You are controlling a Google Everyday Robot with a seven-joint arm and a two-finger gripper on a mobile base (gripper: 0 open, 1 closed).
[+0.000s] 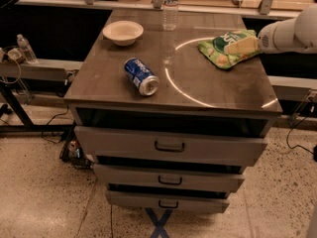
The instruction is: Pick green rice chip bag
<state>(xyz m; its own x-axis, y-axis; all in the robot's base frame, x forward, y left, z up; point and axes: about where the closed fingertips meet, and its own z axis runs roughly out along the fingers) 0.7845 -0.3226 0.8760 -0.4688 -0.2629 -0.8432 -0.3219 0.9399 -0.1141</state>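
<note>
1. We see the gripper (247,44) at the right rear of the cabinet top (218,90), at the end of a white arm (290,33) that comes in from the right edge.
2. Its fingers are spread open at the right end of the green rice chip bag (219,48); one pale finger (240,43) lies across the top of the bag.
3. The green rice chip bag is at the right rear part of the top, near the right edge, with its left end resting on the surface and its printed face up.
4. A bright ring of light (171,81) curves over the surface, and the bag sits on the ring's upper right part.
5. We find a blue can (141,76) lying on its side left of centre, well apart from the bag, its silver end towards the front.
6. A pale bowl (123,32) stands upright at the left rear corner.
7. A clear water bottle (170,6) stands upright at the rear edge, between the bowl and the bag.
8. Below the top, three drawers (169,146) stand pulled out a little, each with a dark handle.
9. On the speckled floor before the cabinet, we make out a blue cross (159,221).
</note>
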